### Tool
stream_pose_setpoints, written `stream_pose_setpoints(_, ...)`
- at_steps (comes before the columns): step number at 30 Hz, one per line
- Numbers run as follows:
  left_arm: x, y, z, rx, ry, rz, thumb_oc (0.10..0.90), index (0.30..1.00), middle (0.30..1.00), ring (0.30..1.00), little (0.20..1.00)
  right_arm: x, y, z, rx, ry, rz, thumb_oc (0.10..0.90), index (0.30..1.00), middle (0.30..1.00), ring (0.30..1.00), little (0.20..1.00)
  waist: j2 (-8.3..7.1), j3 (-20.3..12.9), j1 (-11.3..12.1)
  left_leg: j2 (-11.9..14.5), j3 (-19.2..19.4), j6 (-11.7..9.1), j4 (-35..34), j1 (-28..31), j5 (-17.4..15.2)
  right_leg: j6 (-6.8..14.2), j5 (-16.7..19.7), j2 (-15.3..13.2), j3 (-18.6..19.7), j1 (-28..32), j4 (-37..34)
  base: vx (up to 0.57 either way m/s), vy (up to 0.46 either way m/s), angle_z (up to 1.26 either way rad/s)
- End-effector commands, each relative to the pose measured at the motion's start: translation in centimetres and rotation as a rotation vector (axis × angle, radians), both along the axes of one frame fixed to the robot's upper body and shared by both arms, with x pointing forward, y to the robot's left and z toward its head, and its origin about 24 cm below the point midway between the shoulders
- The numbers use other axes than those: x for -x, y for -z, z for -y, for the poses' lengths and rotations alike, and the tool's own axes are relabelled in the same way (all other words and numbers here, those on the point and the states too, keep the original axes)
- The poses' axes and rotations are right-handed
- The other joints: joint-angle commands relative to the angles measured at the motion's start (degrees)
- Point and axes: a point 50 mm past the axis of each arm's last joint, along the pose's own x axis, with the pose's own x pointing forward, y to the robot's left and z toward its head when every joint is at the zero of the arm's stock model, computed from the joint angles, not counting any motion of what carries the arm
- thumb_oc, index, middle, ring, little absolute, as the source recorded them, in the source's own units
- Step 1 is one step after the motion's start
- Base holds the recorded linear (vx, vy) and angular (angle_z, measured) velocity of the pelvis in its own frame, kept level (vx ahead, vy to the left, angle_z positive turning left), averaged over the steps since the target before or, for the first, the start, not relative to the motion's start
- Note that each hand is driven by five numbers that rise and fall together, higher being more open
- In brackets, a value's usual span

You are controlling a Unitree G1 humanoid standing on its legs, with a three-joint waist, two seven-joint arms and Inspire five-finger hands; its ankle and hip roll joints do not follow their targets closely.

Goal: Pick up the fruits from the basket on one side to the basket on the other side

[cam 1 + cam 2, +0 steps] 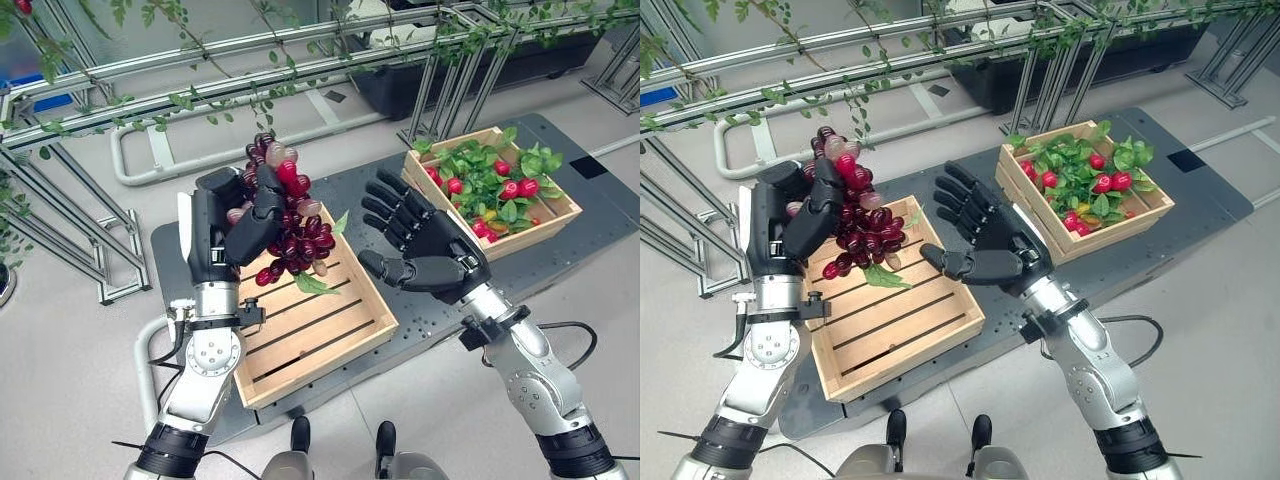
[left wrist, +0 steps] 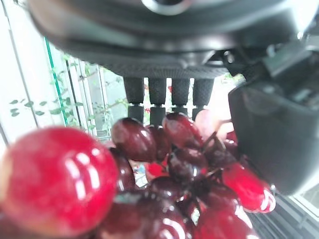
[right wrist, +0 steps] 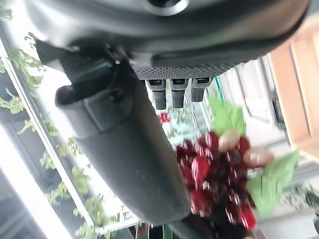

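Left hand (image 1: pixel 225 225) is up above the near crate, fingers and thumb curled round a grape bunch (image 1: pixel 290 215): glossy dark-red round berries, a few paler pinkish ones, a couple of flat green leaves hanging off the lower end. In the left wrist view the berries sit right against the fingers (image 2: pixel 159 97), smooth and shiny with hard highlights. The bunch hangs over the far left corner of the slatted wooden crate (image 1: pixel 320 325), which is pale raw timber, rectangular, with dark gaps between the floor slats and no fruit on its floor. Right hand (image 1: pixel 425 245) hovers just beside the bunch, palm facing it, fingers straight and spread, thumb out, holding nothing and not touching the grapes. Second wooden crate (image 1: pixel 560 205) sits well apart on the robot's right, packed with leafy greenery and small round red fruits (image 1: pixel 520 188). Both crates rest on a dark grey matte platform (image 1: pixel 590 245). Aluminium-profile frame (image 1: pixel 200 50) with vine leaves behind.
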Motion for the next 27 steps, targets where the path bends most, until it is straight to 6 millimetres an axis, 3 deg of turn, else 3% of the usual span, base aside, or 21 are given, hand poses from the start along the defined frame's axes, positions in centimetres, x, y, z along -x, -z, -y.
stream_pose_setpoints(1,-0.3,-4.6,2.0,-0.006,0.144,0.237,0.4,0.3,0.3,0.3,0.3,0.8,-3.2,-1.8,-0.1,-0.168,0.147,0.8,0.9,0.9,0.9,0.9,-0.99,-10.47,0.61,-0.32,1.36,-1.08,0.12,4.36,-8.76,2.22,-2.51,-2.67,-1.73,2.75,0.09,0.04,-0.005,0.08)
stream_pose_setpoints(6,-0.2,-4.6,2.3,0.005,0.185,0.226,0.4,0.3,0.3,0.3,0.3,0.6,-3.0,-2.7,-0.106,-0.212,0.11,0.8,0.9,0.9,0.9,0.9,-0.92,-10.9,1.0,-0.23,1.19,-1.08,0.12,4.59,-8.88,2.19,-2.66,-2.73,-1.84,3.04,0.09,0.03,0.002,0.02)
stream_pose_setpoints(16,0.2,-4.2,4.0,0.014,0.317,0.2,0.4,0.3,0.3,0.3,0.3,-0.1,-0.1,-3.8,0.002,-0.085,0.001,0.8,0.9,0.9,0.9,0.9,-0.79,-11.35,1.14,-0.15,1.08,-1.09,0.12,4.79,-8.81,2.1,-2.59,-2.77,-1.45,3.06,0.09,0.01,0.002,0.0)
stream_pose_setpoints(27,0.5,-3.7,5.8,-0.024,0.44,0.152,0.4,0.3,0.3,0.3,0.3,-0.8,-0.2,-3.8,0.067,0.056,0.04,0.8,0.9,0.9,0.9,0.9,-0.45,-11.21,0.96,-0.18,1.33,-0.9,0.12,5.08,-9.03,2.33,-2.58,-2.93,-1.28,3.09,0.09,0.0,0.0,0.0)
